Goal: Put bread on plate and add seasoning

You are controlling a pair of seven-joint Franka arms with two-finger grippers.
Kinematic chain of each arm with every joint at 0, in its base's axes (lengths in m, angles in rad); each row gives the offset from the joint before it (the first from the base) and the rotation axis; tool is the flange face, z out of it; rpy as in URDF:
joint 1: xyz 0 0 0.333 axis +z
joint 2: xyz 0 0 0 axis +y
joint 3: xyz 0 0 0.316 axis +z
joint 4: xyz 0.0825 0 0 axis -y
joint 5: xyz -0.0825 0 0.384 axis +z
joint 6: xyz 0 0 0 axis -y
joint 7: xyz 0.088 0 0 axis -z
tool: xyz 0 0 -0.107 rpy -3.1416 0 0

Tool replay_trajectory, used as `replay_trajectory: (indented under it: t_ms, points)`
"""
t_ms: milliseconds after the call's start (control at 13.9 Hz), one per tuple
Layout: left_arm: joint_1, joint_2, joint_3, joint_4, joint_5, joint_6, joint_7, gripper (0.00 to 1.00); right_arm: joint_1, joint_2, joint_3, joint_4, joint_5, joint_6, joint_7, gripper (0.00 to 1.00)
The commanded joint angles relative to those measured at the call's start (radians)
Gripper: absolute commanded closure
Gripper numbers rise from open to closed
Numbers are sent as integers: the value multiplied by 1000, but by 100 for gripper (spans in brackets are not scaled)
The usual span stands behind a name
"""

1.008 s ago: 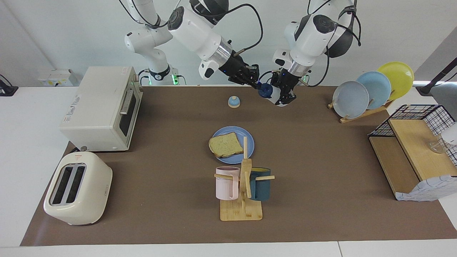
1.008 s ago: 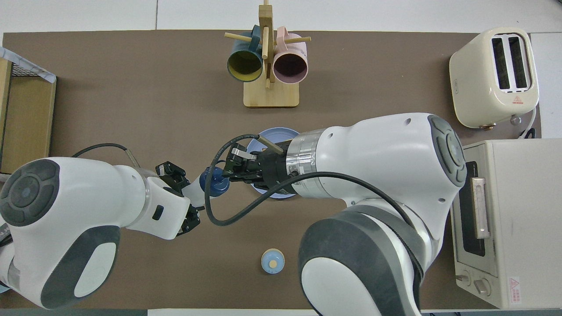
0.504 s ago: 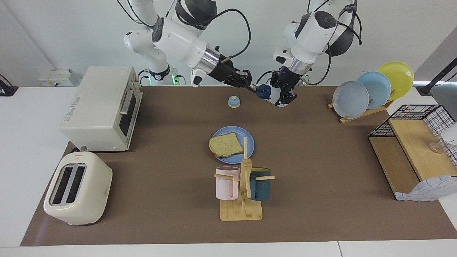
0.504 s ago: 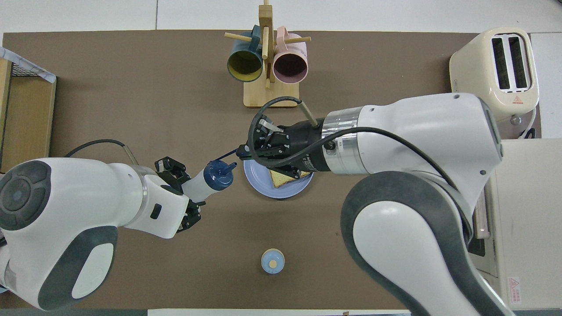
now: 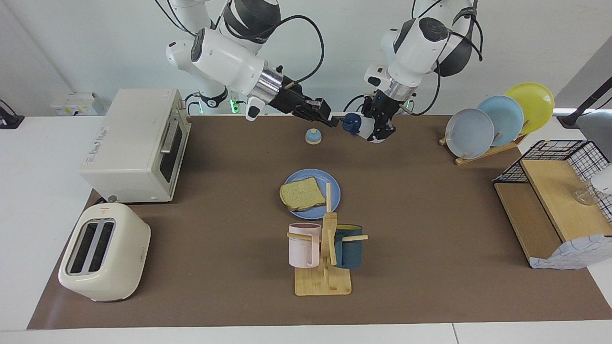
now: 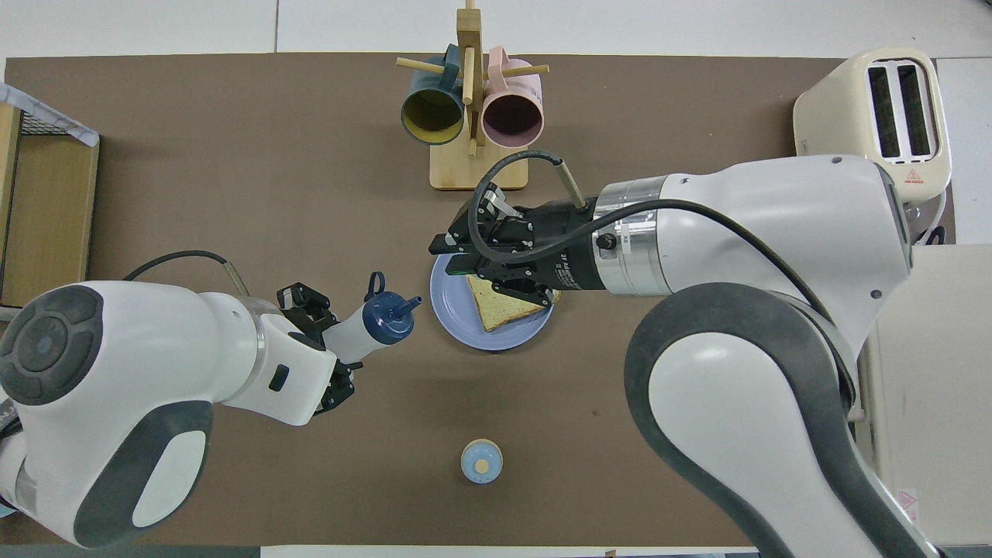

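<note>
The bread (image 5: pixel 301 193) lies on the blue plate (image 5: pixel 334 191) in the middle of the table, nearer to the robots than the mug rack. Both show in the overhead view: the bread (image 6: pixel 504 306), the plate (image 6: pixel 453 302). My left gripper (image 5: pixel 377 126) is shut on the seasoning bottle (image 5: pixel 364 129) and holds it tilted in the air, the navy cap (image 5: pixel 351 123) toward the right gripper. In the overhead view the left gripper (image 6: pixel 329 341) holds the bottle (image 6: pixel 364 333) beside the plate, the cap's spout bared and its small lid flipped up. My right gripper (image 5: pixel 333 122) is open and empty, a short gap from the cap, and over the plate (image 6: pixel 447 257).
A small blue-domed bell (image 5: pixel 313 136) stands near the robots. The mug rack (image 5: pixel 325 258) with a pink and a teal mug stands farther out. An oven (image 5: pixel 138 143) and a toaster (image 5: pixel 103 251) are at the right arm's end. A plate rack (image 5: pixel 497 119) and a wire shelf (image 5: pixel 554 200) are at the left arm's end.
The right gripper was at the bottle's cap, then drew back toward the right arm's end. The cap's small lid now stands flipped open. The left gripper holds the bottle almost still.
</note>
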Motion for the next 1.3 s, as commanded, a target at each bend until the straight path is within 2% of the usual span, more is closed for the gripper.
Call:
replay_trajectory:
  t_ms: [0, 144, 288, 432, 576, 720, 864, 1008, 1224]
  points:
    - [1, -29, 8, -26, 19, -9, 11, 100, -10, -24, -1, -21, -226, -38, -18, 0]
    - [1, -20, 8, -18, 20, -4, 3, 100, -14, -24, -1, -17, -431, -92, -33, 0]
    - [1, 3, 8, 9, 91, -12, -9, 100, -66, -27, -2, 9, -578, -232, -139, 0]
    - [0, 40, 8, 44, 129, -44, -12, 100, -152, -21, -2, 85, -696, -424, -272, 0]
    - [-9, 104, 6, 101, 186, -82, -33, 100, -230, -15, -4, 171, -842, -550, -310, 0]
    - [-11, 170, -18, 162, 229, -119, -69, 100, -299, -6, -4, 253, -902, -653, -438, 0]
    - [-13, 257, -46, 237, 275, -171, -118, 100, -350, -22, -4, 268, -981, -740, -527, 0]
    - [-19, 339, -69, 305, 319, -227, -145, 100, -372, -27, -4, 262, -995, -753, -561, 0]
    - [-86, 446, -69, 382, 391, -302, -216, 100, -381, -29, -10, 244, -969, -743, -564, 0]
